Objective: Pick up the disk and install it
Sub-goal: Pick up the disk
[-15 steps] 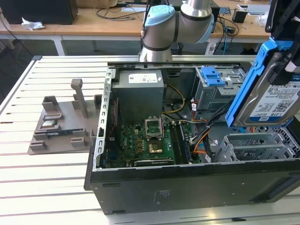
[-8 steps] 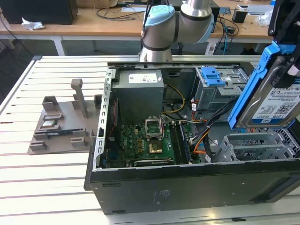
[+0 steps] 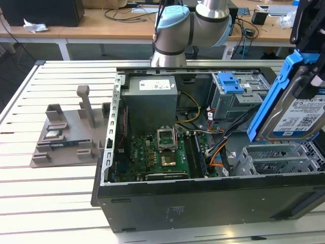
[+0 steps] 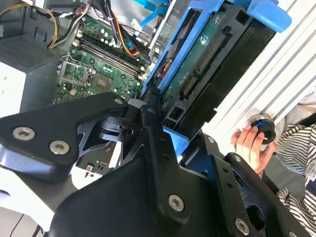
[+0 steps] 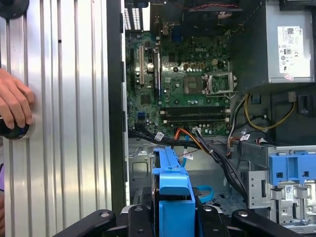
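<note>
The disk (image 3: 300, 116), silver with a white-and-blue label and a blue bracket along its edge, hangs tilted at the exterior view's right. It is above the silver drive bay (image 3: 277, 158) in the corner of the open computer case (image 3: 203, 203). My gripper (image 3: 306, 76) comes down from above and is shut on it. In the second wrist view the disk (image 4: 210, 61) shows its circuit-board side, clamped between the black fingers (image 4: 150, 126). In the first wrist view the disk's blue bracket edge (image 5: 173, 195) sits between the gripper (image 5: 174, 219) halves, over the case floor.
Inside the case are a grey power-supply box (image 3: 152, 99), the green motherboard (image 3: 162, 152), cable bundles (image 3: 223, 137) and a metal cage with a blue latch (image 3: 229, 82). A grey fixture (image 3: 66, 133) stands on the slatted table at the exterior view's left. A person's hand (image 5: 15, 106) rests on a black knob beside the case.
</note>
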